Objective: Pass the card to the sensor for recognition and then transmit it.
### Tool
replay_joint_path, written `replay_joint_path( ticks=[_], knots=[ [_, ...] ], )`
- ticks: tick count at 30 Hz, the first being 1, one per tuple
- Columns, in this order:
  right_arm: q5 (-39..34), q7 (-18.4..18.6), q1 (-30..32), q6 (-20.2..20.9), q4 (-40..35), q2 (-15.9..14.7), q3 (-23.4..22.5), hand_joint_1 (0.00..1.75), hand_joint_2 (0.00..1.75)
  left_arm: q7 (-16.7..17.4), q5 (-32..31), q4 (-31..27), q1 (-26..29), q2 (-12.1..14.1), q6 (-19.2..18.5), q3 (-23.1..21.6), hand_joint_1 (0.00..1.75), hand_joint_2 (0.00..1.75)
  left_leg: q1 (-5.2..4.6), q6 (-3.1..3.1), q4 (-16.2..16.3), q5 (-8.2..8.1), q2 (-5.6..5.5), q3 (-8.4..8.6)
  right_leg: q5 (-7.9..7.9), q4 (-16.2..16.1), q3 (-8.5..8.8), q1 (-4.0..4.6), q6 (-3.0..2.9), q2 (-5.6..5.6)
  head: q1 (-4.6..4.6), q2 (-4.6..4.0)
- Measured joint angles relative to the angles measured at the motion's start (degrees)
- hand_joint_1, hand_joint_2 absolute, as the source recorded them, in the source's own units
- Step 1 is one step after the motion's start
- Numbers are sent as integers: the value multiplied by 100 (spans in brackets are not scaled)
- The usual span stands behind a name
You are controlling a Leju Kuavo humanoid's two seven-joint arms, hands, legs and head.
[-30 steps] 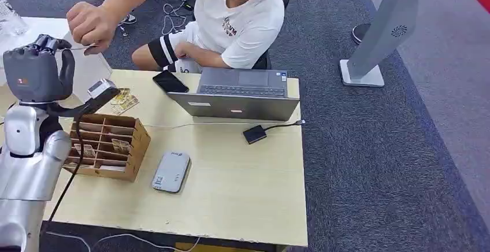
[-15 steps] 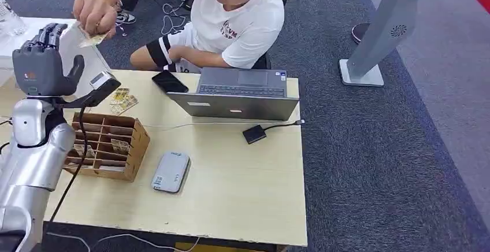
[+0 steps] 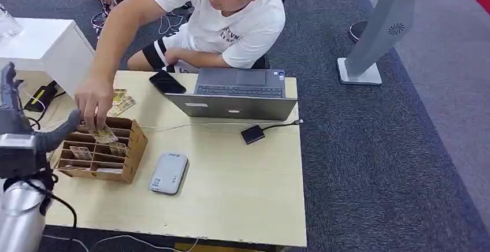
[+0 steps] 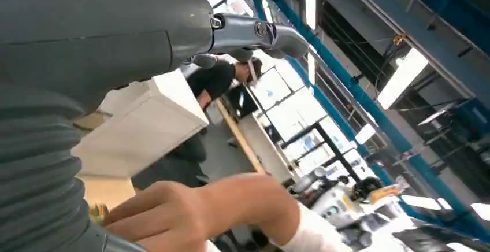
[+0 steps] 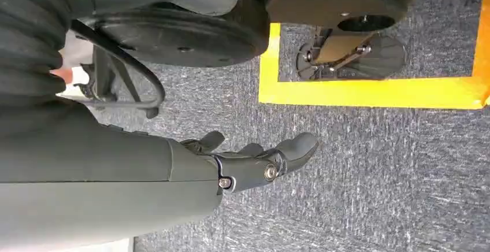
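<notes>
Grey and ribbed, the robot's left hand (image 3: 23,139) sits at the lower left of the head view, its fingers apart and holding nothing; the left wrist view shows the same. The right hand (image 5: 254,162) hangs over the grey carpet in its wrist view, released and empty. Just right of the left hand, the brown cardboard compartment box (image 3: 130,159) stands on the pale wooden table (image 3: 242,188), and a person's hand (image 3: 93,99) is pressing a small yellowish card (image 3: 105,134) into one of its upper slots. The flat light-grey card sensor (image 3: 169,172) lies just right of the box, the open grey laptop (image 3: 237,93) farther up. With the person's hand so near, I judge any reach by the left hand risks a collision, or knocking the box off its place
</notes>
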Motion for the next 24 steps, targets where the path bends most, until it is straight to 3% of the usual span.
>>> replay_joint_path(
  ticks=[2,5,8,10,12,14,18,19,21,23,24],
  knots=[
    [-47,-52,4,-24,0,0,-44,0,175,-105,645,-356,351,-121,-602,529,0,175,0,2,-2,-2,-17,-8,-8,2,11,0,0,-15,2,0],
    [-164,-173,43,-64,0,2,-170,0,175,-30,2303,-655,864,-300,-1695,1613,0,175,2,-9,-4,-11,0,-1,-9,3,10,1,-2,1,-2,0],
    [-197,-238,59,-125,0,2,-295,0,175,604,3199,-639,925,-576,-3030,3256,0,175,9,-9,-4,-11,-7,0,-13,2,10,8,-6,-6,4,0],
    [-181,-256,60,-160,0,2,-341,0,175,1037,3501,-444,837,-707,-3438,4275,0,175,9,-9,-4,-11,-10,3,-14,2,11,8,-7,-7,0,0],
    [-181,-260,72,-193,0,2,-407,0,175,1231,3677,-156,715,-806,-3422,5107,0,175,9,-10,-4,-12,-10,3,-14,2,11,8,-7,-6,-4,0],
    [-177,-245,97,-239,2,2,-459,0,175,1294,3854,306,578,-880,-3163,5768,0,175,9,-10,-4,-11,-23,1,-16,3,14,8,-8,-18,0,0],
    [-101,-228,110,-241,4,2,-507,0,175,1191,3983,1100,485,-1017,-3132,6562,0,175,10,-10,-4,-11,-31,1,-19,1,17,8,-10,-31,4,0],
    [-96,-216,109,-252,4,2,-522,0,175,1206,4018,1210,457,-1037,-3000,6658,0,175,9,-10,-4,-11,-42,0,-21,1,21,7,-7,-42,7,0],
    [-64,-158,105,-273,4,2,-549,0,175,1229,4129,1554,348,-1081,-2393,6905,0,175,-1,-7,-4,-13,-54,0,-22,1,31,3,-5,-55,7,0],
    [28,-118,108,-313,4,2,-551,0,175,890,4193,2243,306,-1129,-1890,7181,0,175,-15,-6,-4,-13,-47,14,-22,2,31,-9,-5,-47,-2,0],
    [39,-112,113,-319,4,2,-551,0,175,709,4219,2571,304,-1160,-1901,7278,0,175,-12,-6,-4,-13,-46,17,-22,2,30,-9,-5,-45,-24,0]
  ],
)
